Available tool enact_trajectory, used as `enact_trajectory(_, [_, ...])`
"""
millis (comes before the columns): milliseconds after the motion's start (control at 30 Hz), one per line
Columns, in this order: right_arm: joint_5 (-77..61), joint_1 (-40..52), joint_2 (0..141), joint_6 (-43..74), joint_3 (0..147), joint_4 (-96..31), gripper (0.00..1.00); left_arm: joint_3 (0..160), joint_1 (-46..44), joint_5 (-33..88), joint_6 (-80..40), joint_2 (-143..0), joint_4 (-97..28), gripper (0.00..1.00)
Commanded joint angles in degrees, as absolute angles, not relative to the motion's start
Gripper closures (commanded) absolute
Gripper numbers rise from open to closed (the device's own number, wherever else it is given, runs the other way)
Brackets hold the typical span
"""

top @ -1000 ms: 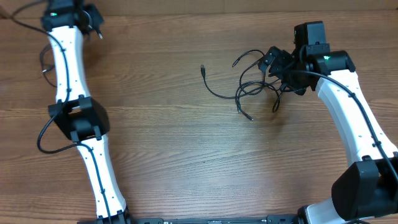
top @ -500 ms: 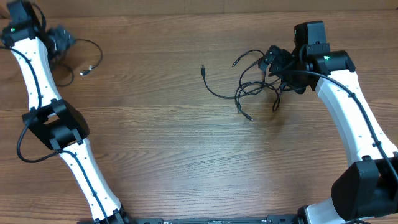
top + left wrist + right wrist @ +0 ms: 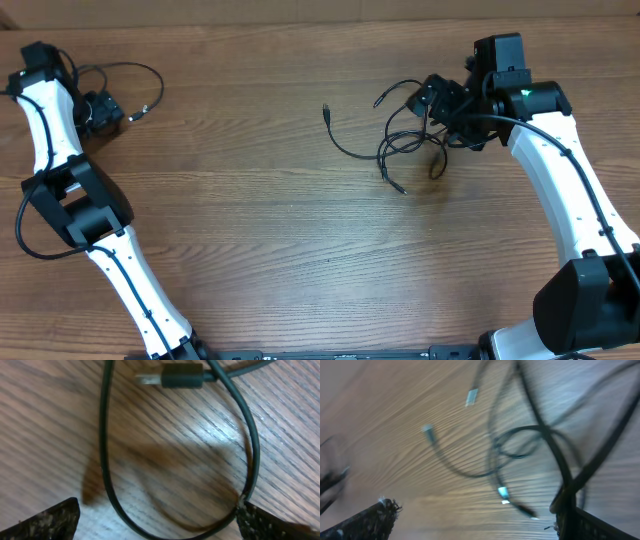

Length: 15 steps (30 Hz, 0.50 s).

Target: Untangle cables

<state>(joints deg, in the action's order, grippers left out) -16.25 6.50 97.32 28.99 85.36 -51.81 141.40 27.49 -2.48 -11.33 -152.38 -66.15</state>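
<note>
Cable tangle [image 3: 402,143] just right of centre on worktop [image 3: 300,250], one loose end trailing left. Single cable [image 3: 104,460] looped far left. L end effector [image 3: 100,112] wide, straddling loop. R end effector [image 3: 445,100] wide at tangle.

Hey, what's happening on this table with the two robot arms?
Two robot arms are untangling thin black cables on a wooden table. One cable lies alone at the far left, looped beneath the open left gripper. The others sit knotted at the right gripper, also open.
</note>
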Motion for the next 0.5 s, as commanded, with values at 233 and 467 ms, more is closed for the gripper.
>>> enact_trajectory(233, [-26.65,6.74,97.69,24.58,85.08,-49.45,0.00,136.99,27.35,14.04,-13.45,-151.76,-59.31,0.78])
enact_trajectory(467, [-26.65,6.74,97.69,24.58,85.08,-50.02,0.00,137.56,27.68,26.15,-22.61,-151.68,-51.53,0.96])
